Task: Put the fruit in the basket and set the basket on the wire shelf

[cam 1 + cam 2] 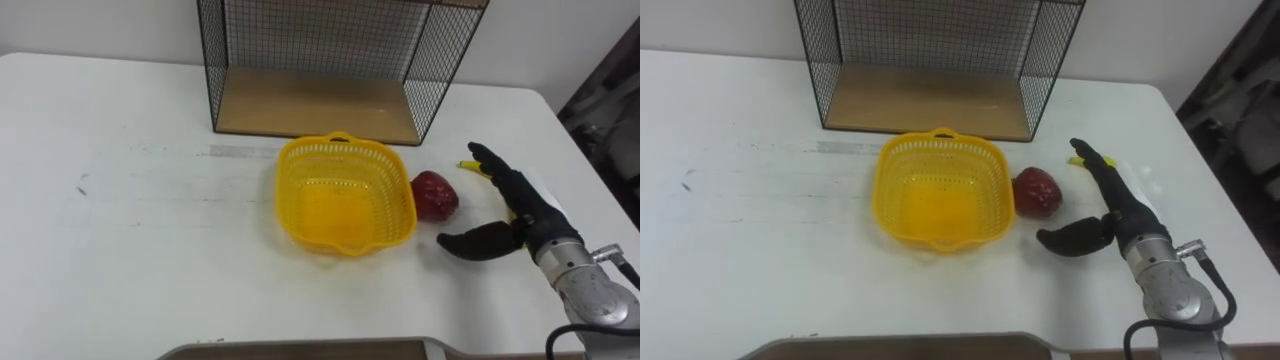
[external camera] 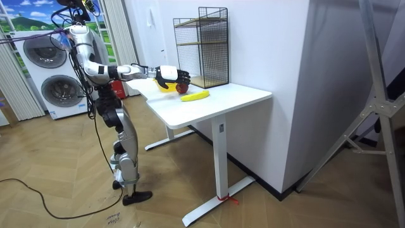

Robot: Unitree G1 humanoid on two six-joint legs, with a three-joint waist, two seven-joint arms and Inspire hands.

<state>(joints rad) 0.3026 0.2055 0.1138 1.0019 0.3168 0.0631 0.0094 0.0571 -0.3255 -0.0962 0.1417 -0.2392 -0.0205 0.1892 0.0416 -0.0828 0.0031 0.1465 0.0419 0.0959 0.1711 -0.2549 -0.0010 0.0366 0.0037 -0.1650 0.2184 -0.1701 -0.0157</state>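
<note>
An empty yellow basket [image 1: 345, 195] sits on the white table [image 1: 150, 230], in front of the wire shelf [image 1: 320, 60] with its wooden base [image 1: 315, 105]. A red fruit [image 1: 435, 195] lies just right of the basket, touching or nearly touching its rim. My right hand [image 1: 520, 215] is open to the right of the red fruit, fingers straight and pointing to the far side, thumb spread toward the fruit. It holds nothing. A banana [image 2: 194, 95] lies under and behind this hand; just its yellow tip [image 1: 468, 165] peeks out in the eye views.
The table's right edge [image 1: 590, 180] runs close beside my right hand. The left half of the table is bare. In the room view I stand at the table's long side, with washing machines [image 2: 47, 50] behind me.
</note>
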